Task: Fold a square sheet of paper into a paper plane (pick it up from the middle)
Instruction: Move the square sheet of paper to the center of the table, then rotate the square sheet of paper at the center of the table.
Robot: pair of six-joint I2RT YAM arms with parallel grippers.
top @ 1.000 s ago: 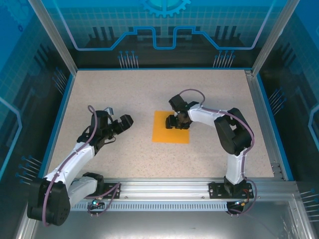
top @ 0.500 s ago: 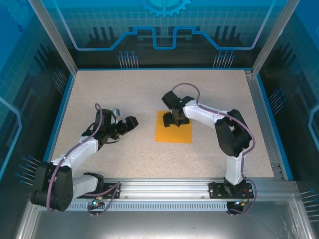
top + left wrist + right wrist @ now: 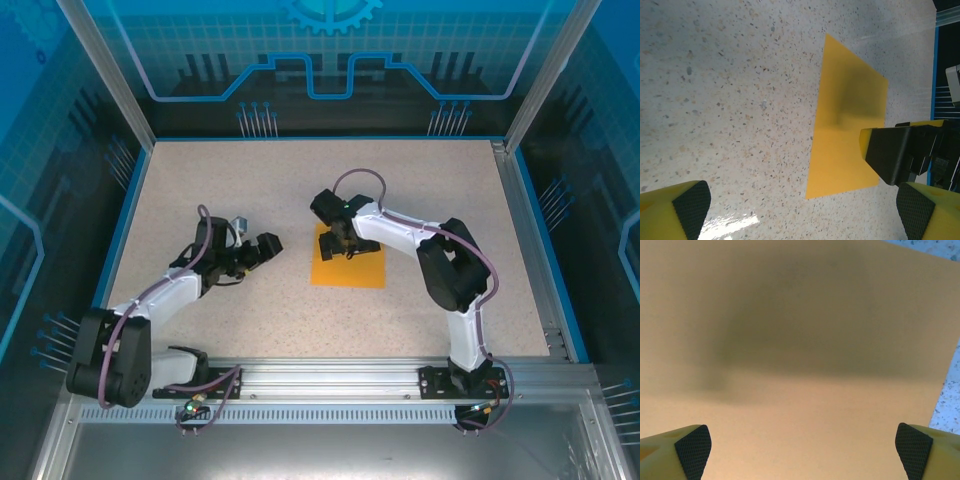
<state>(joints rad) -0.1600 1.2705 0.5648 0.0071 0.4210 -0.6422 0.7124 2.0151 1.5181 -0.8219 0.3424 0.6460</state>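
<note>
The square sheet of paper (image 3: 350, 272) lies flat on the speckled table, orange-yellow and uncreased. My right gripper (image 3: 347, 245) hangs low over the sheet's far half, open wide with nothing between its fingers. In the right wrist view the paper (image 3: 800, 340) spreads under the gripper (image 3: 802, 455), darkened by its shadow. My left gripper (image 3: 267, 246) is open a short way left of the sheet and apart from it. The left wrist view has the paper (image 3: 840, 140) ahead of that gripper (image 3: 802, 215), with a black right fingertip (image 3: 900, 152) over the sheet's right edge.
The speckled table (image 3: 250, 180) is ringed by a blue rim (image 3: 120, 230) and glass walls. Bare tabletop (image 3: 950, 405) runs just past the sheet's right edge. A metal rail (image 3: 330, 375) carries both arm bases at the near side.
My right gripper has opened wider and risen slightly over the sheet. The left arm has reached right, closer to the paper's left edge, still open.
</note>
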